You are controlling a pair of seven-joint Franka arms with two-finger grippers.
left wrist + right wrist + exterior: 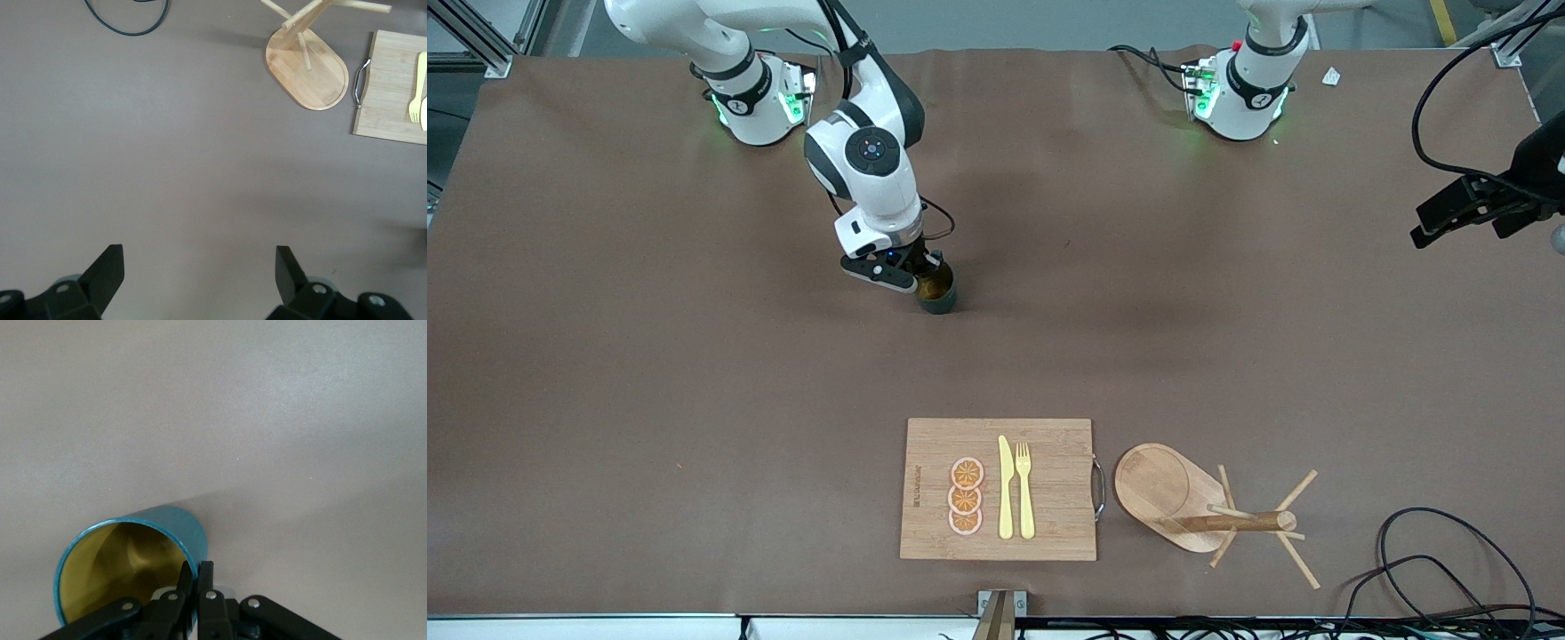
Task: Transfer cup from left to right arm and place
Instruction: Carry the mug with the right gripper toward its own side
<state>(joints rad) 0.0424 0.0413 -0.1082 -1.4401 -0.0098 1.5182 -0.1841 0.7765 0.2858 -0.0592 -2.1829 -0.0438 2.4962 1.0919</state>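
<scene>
Cup [938, 293]: mid-table, toward the robots' edge, standing on the brown cover.
Right gripper [927, 271]: fingers clamped on the cup's rim [190, 563].
Left gripper [200, 273]: fingers spread wide, above bare table near the left arm's end, waiting.

The desk [649, 373] wears a matt brown covering, cloth-like and faintly creased. The cup [127, 560] looks like metal: a smooth satin teal outside and a glossy, reflective gold inside. The right gripper [195, 577], its jaws pinched on the cup's rim, is matt black plastic with small shiny rivets. The cutting board [998, 489] and peg stand [1200, 502] are pale unvarnished wood; the knife [1006, 487] and fork [1024, 489] look like matt yellow plastic.
</scene>
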